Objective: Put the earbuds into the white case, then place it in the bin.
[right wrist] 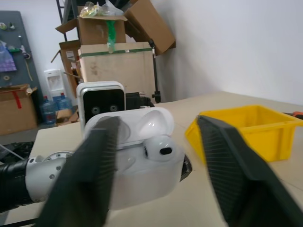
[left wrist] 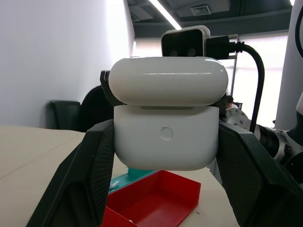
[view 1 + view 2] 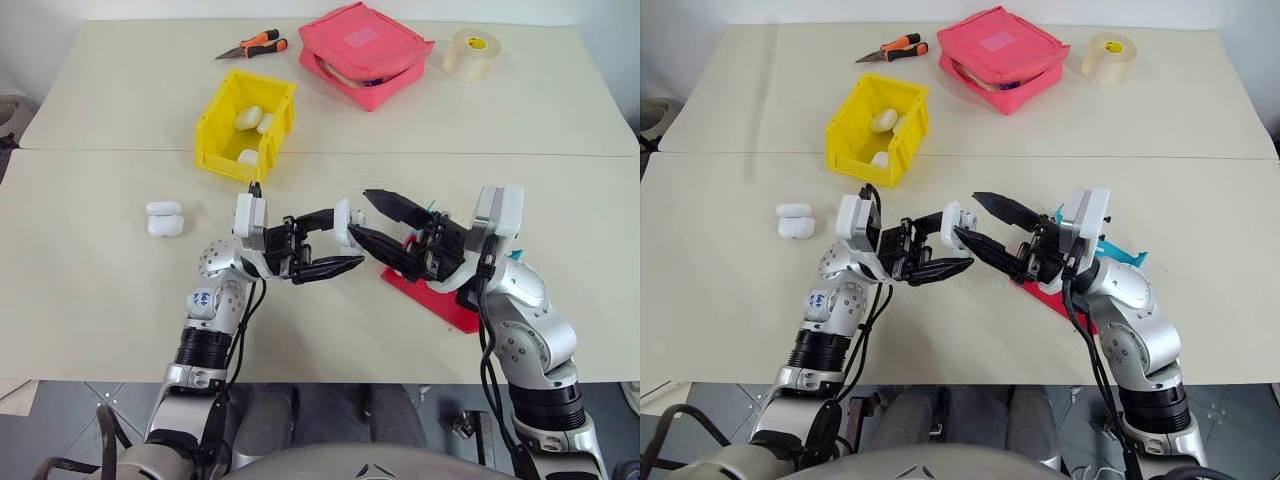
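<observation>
Left hand grips white case — lid up.

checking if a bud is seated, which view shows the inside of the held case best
The right wrist view: the white case faces it lid-open, with an earbud sitting in it. The left wrist view shows its closed-looking front; the eye views show it small, held in the left claw.

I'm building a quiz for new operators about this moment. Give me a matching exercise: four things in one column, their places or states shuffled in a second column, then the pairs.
Things
1. white case
2. yellow bin
3. right gripper
4. pink zip pouch

Places or states
A. at the table's far side, beside the tape roll
B. clamped in the left gripper, lid up
C. fingers spread apart
D. holds several white cases

Pairs: 1-B, 2-D, 3-C, 4-A
</observation>
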Robot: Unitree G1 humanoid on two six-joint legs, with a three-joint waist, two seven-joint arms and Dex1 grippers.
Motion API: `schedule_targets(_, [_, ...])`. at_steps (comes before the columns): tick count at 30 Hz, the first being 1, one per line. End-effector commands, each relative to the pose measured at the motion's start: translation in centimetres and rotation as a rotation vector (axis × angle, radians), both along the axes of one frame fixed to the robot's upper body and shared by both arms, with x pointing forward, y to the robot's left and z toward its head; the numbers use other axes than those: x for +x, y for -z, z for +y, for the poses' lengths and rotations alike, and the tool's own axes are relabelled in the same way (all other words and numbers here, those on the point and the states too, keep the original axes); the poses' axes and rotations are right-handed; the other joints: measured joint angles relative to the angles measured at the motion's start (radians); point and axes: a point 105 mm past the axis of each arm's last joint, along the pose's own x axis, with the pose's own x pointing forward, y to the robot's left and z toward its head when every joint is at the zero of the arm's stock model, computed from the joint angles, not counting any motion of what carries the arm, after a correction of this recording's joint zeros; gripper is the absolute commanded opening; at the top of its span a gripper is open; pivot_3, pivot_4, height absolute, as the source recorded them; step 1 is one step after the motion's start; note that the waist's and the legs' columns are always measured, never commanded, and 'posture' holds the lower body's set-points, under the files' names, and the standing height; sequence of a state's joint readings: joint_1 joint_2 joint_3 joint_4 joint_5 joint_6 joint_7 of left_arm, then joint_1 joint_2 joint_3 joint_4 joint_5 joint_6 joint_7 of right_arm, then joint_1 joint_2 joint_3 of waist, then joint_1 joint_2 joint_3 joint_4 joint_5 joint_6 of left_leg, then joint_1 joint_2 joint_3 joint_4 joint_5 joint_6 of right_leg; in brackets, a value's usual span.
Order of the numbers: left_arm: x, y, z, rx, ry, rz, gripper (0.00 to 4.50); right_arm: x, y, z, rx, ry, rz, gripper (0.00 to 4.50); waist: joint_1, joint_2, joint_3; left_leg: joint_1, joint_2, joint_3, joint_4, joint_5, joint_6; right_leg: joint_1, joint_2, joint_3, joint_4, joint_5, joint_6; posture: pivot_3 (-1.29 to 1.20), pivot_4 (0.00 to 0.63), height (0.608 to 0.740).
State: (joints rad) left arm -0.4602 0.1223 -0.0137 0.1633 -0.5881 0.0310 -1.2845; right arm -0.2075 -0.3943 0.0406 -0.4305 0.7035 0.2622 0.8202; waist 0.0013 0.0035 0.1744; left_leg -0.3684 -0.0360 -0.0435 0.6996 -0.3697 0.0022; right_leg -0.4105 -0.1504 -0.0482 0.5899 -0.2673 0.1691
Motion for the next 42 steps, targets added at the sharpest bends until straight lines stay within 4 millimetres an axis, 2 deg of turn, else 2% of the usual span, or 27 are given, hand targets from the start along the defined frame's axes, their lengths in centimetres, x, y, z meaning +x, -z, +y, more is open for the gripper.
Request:
schedule_targets(1, [-0.6,-2.0,-0.5,-0.053,0.025,-0.087,2.8,-0.5,0.1,0.4,-0.023,-0.034,0.002,4.24,0.0,0.0,0.0,0.0,0.0,0.0,0.0,0.0,0.0,0.0,0.0,0.0,0.0,0.0,0.0,0.0,0.15,0.74])
schedule_targets(2, [-0.6,-2.0,-0.4,-0.051,0.025,-0.087,2.8,-0.5,0.0,0.2,-0.025,-0.027,-0.007,4.49,0.001,0.0,0.0,0.0,0.0,0.0,0.0,0.0,0.0,0.0,0.0,0.0,0.0,0.0,0.0,0.0,0.15,0.74])
schedule_targets(5, [-0.6,-1.6,-0.2,-0.041,0.016,-0.082,2.8,-0.6,-0.7,-1.0,-0.034,0.015,-0.031,4.49,0.001,0.0,0.0,0.0,0.0,0.0,0.0,0.0,0.0,0.0,0.0,0.0,0.0,0.0,0.0,0.0,0.15,0.74])
schedule_targets(10, [-0.5,0.0,1.0,0.019,-0.01,-0.081,2.8,-2.3,-0.7,-5.9,-0.187,0.144,-0.056,4.49,0.02,0.0,0.0,-0.001,0.0,0.001,0.0,0.0,0.001,0.0,0.0,0.0,-0.001,0.0,0.0,0.0,0.15,0.74])
schedule_targets(13, [-0.6,0.4,1.3,0.033,-0.013,-0.092,2.8,-3.3,0.4,-8.7,-0.306,0.228,-0.043,4.49,0.026,0.0,0.0,-0.001,0.0,0.003,0.0,-0.001,0.001,0.001,0.0,0.0,-0.001,0.0,0.0,0.0,0.15,0.74])
schedule_targets(16, [-0.8,0.8,1.5,0.05,-0.008,-0.117,2.8,-4.6,2.3,-12.4,-0.432,0.322,0.03,4.49,0.03,0.0,0.0,0.0,0.0,0.003,0.001,-0.001,0.001,0.002,0.0,0.0,-0.001,0.0,0.0,0.0,0.15,0.74])
schedule_targets(19, [-1.0,0.9,1.3,0.061,0.007,-0.137,2.8,-5.8,3.4,-16.4,-0.494,0.464,0.098,4.49,0.03,0.0,0.0,0.0,0.0,0.004,0.001,-0.001,0.002,0.003,0.0,0.0,-0.001,0.0,0.0,0.0,0.15,0.74])
schedule_targets(24, [-1.1,1.0,1.0,0.057,0.012,-0.138,2.8,-7.3,4.1,-19.8,-0.523,0.573,0.169,4.49,0.023,0.0,0.0,0.001,0.0,0.005,0.001,-0.001,0.002,0.003,0.0,0.0,-0.001,0.0,0.0,0.0,0.15,0.74])
schedule_targets(29, [-1.2,0.9,0.9,0.052,0.015,-0.135,2.8,-7.0,4.3,-20.7,-0.609,0.591,0.199,4.49,0.023,0.0,0.0,0.002,0.001,0.006,0.001,-0.001,0.002,0.003,0.0,0.001,0.0,0.0,0.0,0.0,0.15,0.74])
schedule_targets(34, [-1.2,0.7,0.6,0.037,0.009,-0.139,2.8,-4.1,2.2,-19.6,-0.632,0.558,0.191,4.49,0.023,0.001,-0.001,0.003,0.001,0.004,0.001,-0.001,0.002,0.003,0.0,0.002,0.0,0.0,0.0,0.0,0.15,0.74])
schedule_targets(37, [-1.2,0.7,0.6,0.027,0.0,-0.137,2.8,-3.1,2.3,-19.2,-0.715,0.532,0.236,4.49,0.029,0.001,-0.001,0.002,0.001,0.003,0.001,-0.001,0.001,0.003,0.0,0.0,-0.001,0.0,0.0,0.0,0.15,0.74])
schedule_targets(42, [-1.2,1.0,0.6,0.004,-0.025,-0.12,2.8,1.8,2.3,-18.3,-0.923,0.469,0.322,4.49,0.019,0.002,-0.001,0.002,0.001,0.002,0.002,-0.001,0.003,0.002,-0.001,0.002,-0.001,0.001,0.001,0.0,0.15,0.74])
